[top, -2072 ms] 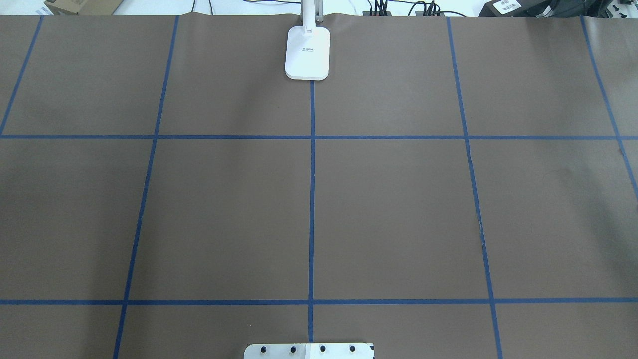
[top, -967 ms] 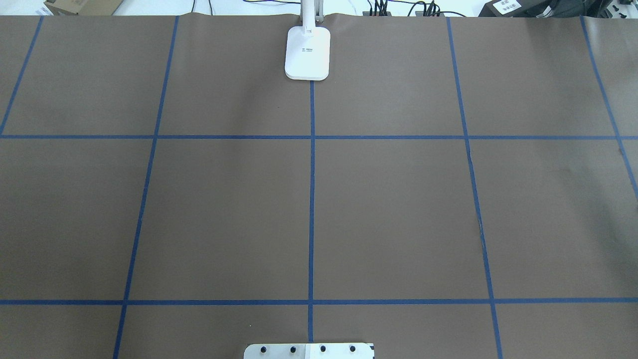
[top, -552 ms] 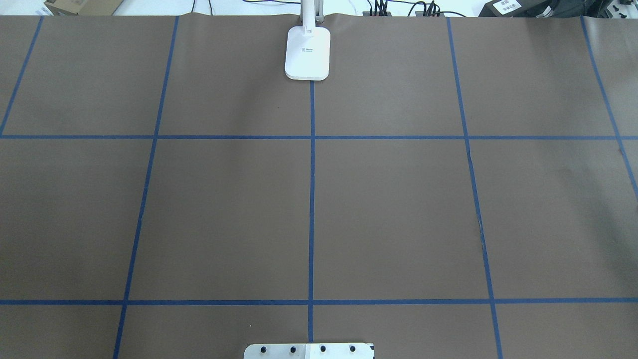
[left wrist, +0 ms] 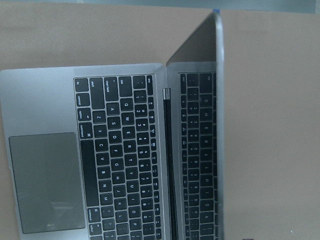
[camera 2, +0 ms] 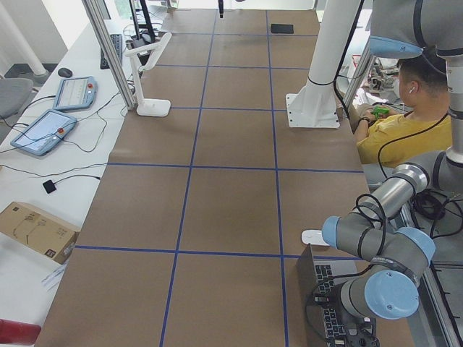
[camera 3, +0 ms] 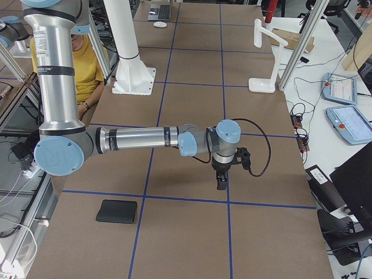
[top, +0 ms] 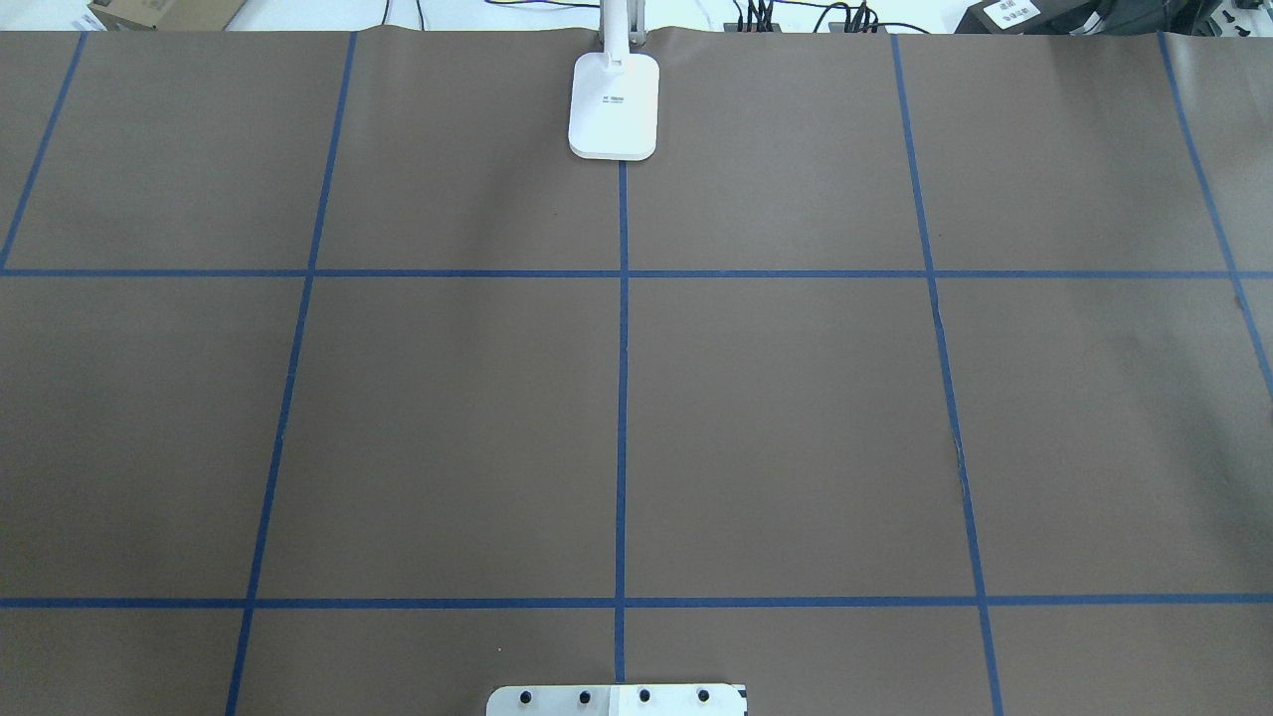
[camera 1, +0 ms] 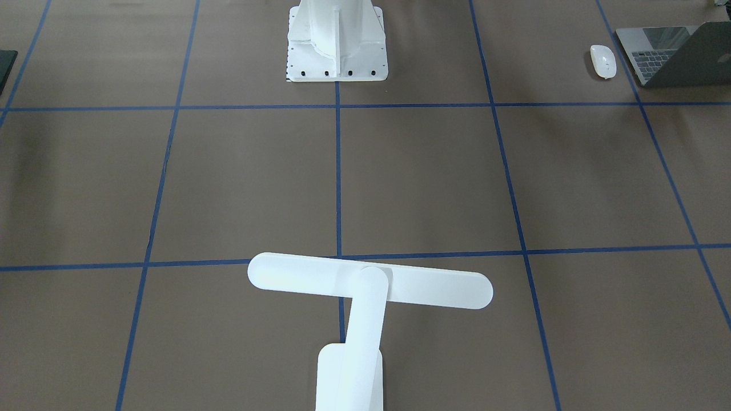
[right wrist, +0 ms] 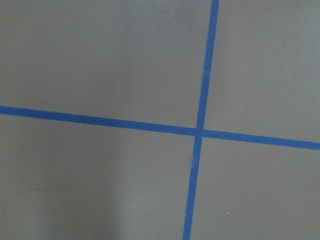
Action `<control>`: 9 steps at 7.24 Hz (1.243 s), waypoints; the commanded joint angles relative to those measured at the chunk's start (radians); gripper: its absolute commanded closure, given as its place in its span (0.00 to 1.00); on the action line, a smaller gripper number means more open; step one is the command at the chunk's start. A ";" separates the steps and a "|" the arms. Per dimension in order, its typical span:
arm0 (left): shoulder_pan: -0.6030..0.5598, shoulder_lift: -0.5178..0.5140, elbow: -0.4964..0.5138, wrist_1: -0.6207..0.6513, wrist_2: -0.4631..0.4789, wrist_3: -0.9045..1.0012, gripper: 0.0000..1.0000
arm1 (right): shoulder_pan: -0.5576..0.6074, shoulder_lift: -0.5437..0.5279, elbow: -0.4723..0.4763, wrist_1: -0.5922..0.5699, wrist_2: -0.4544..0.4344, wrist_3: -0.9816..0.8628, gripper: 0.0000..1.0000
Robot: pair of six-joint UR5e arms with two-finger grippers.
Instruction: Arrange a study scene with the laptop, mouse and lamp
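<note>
The laptop (left wrist: pixel 120 155) lies open, its dark keys and grey trackpad filling the left wrist view. It sits at the table's left end (camera 1: pixel 674 54) with the white mouse (camera 1: pixel 603 61) beside it. My left arm's wrist hangs over the laptop (camera 2: pixel 325 303). Its gripper (camera 2: pixel 359 335) is cut by the frame edge and I cannot tell its state. The white lamp (camera 1: pixel 370 281) stands at the far middle edge (top: pixel 614 104). My right gripper (camera 3: pixel 221 181) points down above bare table, far from all three. I cannot tell if it is open or shut.
The white ribbed pedestal (camera 1: pixel 337 40) with its bolted flange stands at the near middle edge. A thin black pad (camera 3: pixel 117 211) lies at the table's right end. Blue tape lines (right wrist: pixel 200 131) cross the brown table. An operator in yellow (camera 2: pixel 405 126) sits behind the robot.
</note>
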 commanded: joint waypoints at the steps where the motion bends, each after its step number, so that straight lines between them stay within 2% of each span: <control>1: 0.000 -0.005 -0.001 -0.002 -0.002 -0.001 0.22 | 0.001 0.000 -0.001 0.000 0.000 0.000 0.00; 3: 0.002 -0.011 -0.001 -0.008 -0.002 -0.002 0.44 | 0.001 0.000 -0.001 0.001 0.000 0.000 0.00; 5: 0.002 -0.014 -0.001 -0.009 -0.002 -0.002 0.59 | -0.001 0.000 -0.001 0.001 0.000 0.000 0.00; 7: 0.002 -0.020 -0.002 -0.009 -0.010 -0.002 0.79 | -0.001 0.000 -0.001 0.001 0.000 0.000 0.00; 8: 0.002 -0.029 -0.002 -0.008 -0.022 -0.005 0.92 | -0.001 0.000 0.001 0.000 0.000 0.000 0.00; 9: 0.002 -0.040 -0.004 -0.009 -0.024 -0.004 1.00 | -0.001 0.000 0.001 0.000 0.000 0.000 0.00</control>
